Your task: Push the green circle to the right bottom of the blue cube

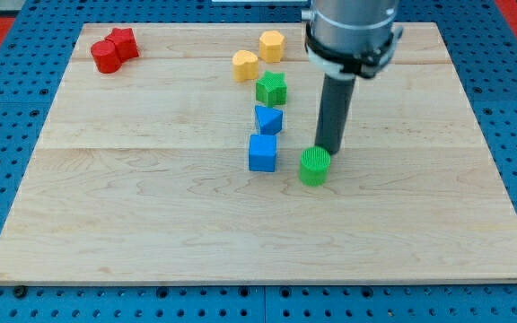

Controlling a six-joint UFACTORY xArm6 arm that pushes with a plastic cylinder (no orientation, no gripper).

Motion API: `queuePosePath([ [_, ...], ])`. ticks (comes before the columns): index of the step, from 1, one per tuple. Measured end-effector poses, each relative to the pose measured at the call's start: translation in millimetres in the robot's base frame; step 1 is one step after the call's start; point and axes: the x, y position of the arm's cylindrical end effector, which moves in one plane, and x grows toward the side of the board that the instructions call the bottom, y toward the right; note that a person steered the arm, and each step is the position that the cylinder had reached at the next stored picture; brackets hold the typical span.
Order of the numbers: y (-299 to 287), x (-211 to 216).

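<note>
green circle (314,167) sits just right of the blue cube (262,152), a touch lower. my tip (329,152) presses its upper right edge; no jaws here, just a rod. blue wedge-like block (268,119) behind the cube.

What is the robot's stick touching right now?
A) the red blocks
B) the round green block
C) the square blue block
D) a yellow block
B: my tip sits against the top-right edge of the round green block, which lies to the view's right of the square blue block.
</note>
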Motion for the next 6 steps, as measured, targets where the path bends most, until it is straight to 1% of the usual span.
queuePosePath([
  [1,3.2,44.0],
  [2,30.5,69.8],
  [3,-27.4,76.1],
  [4,-58.0,57.8],
  [5,13.3,80.3],
  [6,27.2,50.5],
])
